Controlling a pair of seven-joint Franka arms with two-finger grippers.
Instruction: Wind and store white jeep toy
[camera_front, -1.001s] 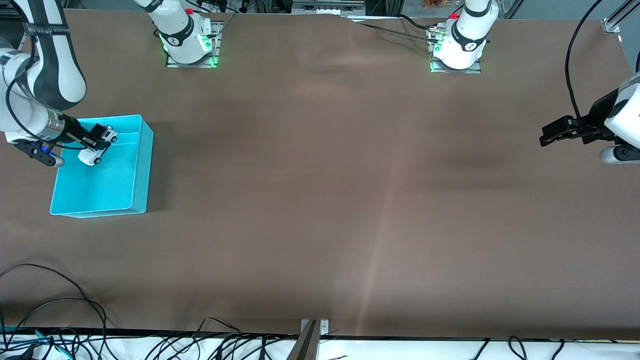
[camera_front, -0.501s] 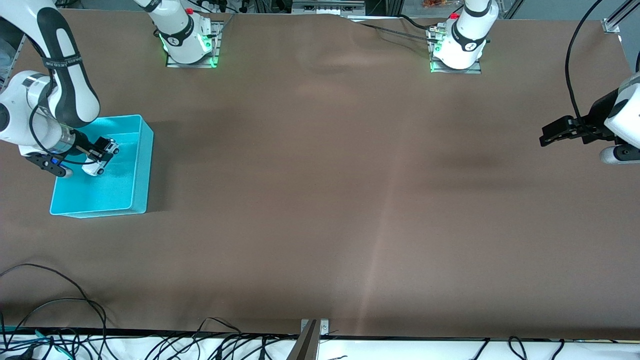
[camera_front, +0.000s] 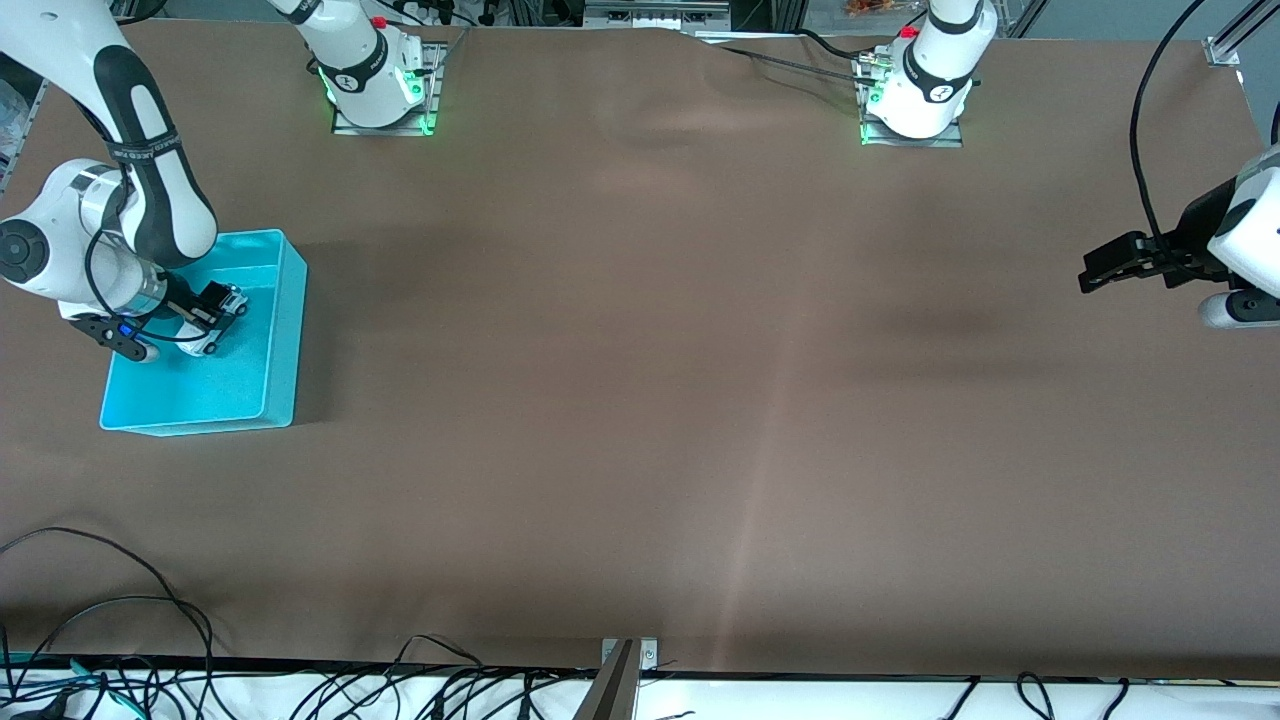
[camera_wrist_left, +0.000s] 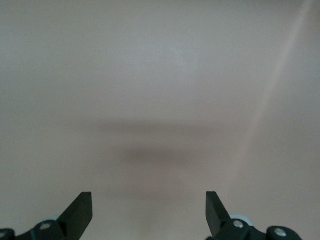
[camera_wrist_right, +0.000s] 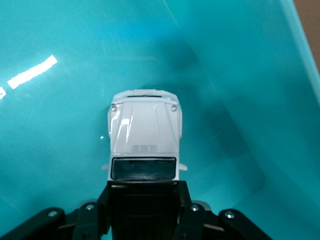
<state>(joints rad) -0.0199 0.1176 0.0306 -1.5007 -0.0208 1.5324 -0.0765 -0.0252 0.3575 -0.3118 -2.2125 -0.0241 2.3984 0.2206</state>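
The white jeep toy (camera_front: 228, 298) has a white body and black roof; its hood shows plainly in the right wrist view (camera_wrist_right: 145, 132). My right gripper (camera_front: 212, 310) is shut on the jeep's black roof section (camera_wrist_right: 144, 197) and holds it low inside the turquoise bin (camera_front: 286, 330), over the bin's floor (camera_wrist_right: 65, 115). I cannot tell whether its wheels touch the floor. My left gripper (camera_front: 1092, 277) is open and empty (camera_wrist_left: 148, 212), waiting above bare brown table at the left arm's end.
The bin stands at the right arm's end of the brown table (camera_front: 640, 400). The bin's wall (camera_wrist_right: 250, 65) rises close beside the jeep. Cables (camera_front: 120, 610) lie along the table's front edge.
My right gripper has carried the jeep lower into the bin and a little toward the front camera. The left arm has not moved.
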